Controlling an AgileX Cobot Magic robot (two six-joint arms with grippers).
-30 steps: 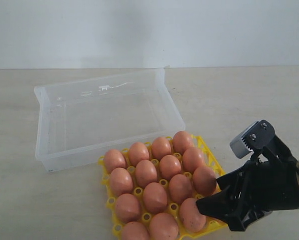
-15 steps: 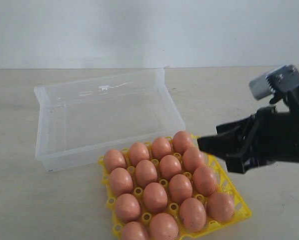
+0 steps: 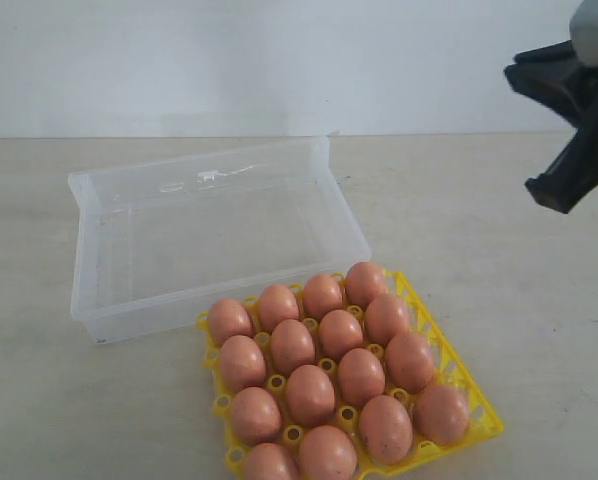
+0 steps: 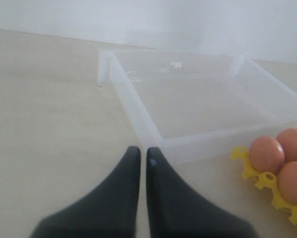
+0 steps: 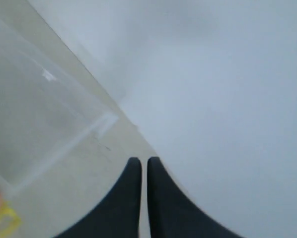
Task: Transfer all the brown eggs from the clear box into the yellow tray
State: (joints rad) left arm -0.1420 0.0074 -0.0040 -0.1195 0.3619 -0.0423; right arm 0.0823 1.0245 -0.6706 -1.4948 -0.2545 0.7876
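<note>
The brown eggs fill the cups of the yellow tray at the front of the table. Behind it, the clear box holds no eggs. My right gripper hangs high at the upper right, well away from the tray, and its jaws are shut on nothing. My left gripper is also shut and empty. It sits low over the table just short of the clear box, with a few brown eggs and the yellow tray's edge off to one side. The left arm is outside the exterior view.
A pale wall stands behind the beige table. The clear box's near wall almost touches the tray's back edge.
My right gripper rose from the tray's near right corner to the upper right and went from open to shut. The egg in that corner cup now shows.
</note>
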